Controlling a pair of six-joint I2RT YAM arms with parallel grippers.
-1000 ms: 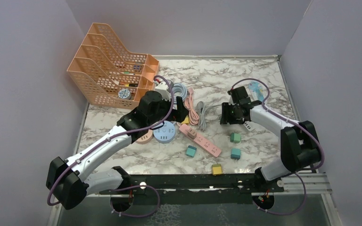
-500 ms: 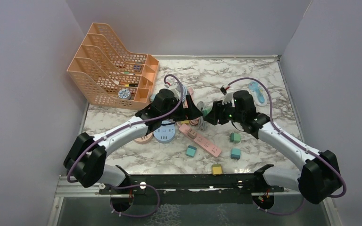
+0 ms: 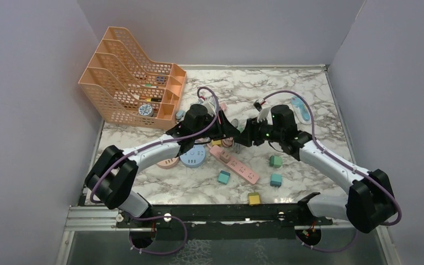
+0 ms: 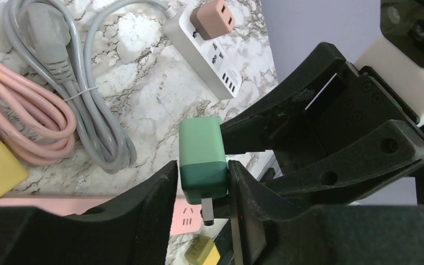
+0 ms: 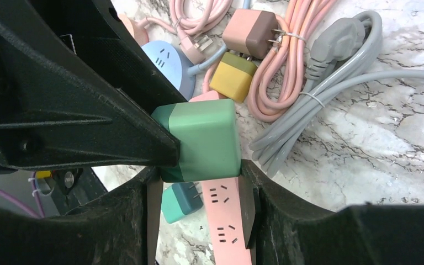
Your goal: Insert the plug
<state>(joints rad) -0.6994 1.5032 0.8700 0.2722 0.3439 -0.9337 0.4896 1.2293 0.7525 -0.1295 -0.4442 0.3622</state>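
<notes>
The marble table [image 3: 243, 83] sits inside lavender walls. Nearest the arm bases lie a yellow cube [image 3: 254, 197] and teal cubes [image 3: 276, 180]. Beyond them a pink strip [image 3: 234, 164] lies slantwise beside a round blue strip [image 3: 192, 156]. Over the pink strip's far end the two arms meet at mid-table. The left jaws and right jaws are both clamped on the green plug [image 4: 201, 149], held off the table with its prongs bare below. Farther back are a grey cable [image 4: 96, 110], a pink cable [image 4: 33, 121] and a white strip [image 4: 215, 61]. At the far left stands an orange rack [image 3: 127, 83].
</notes>
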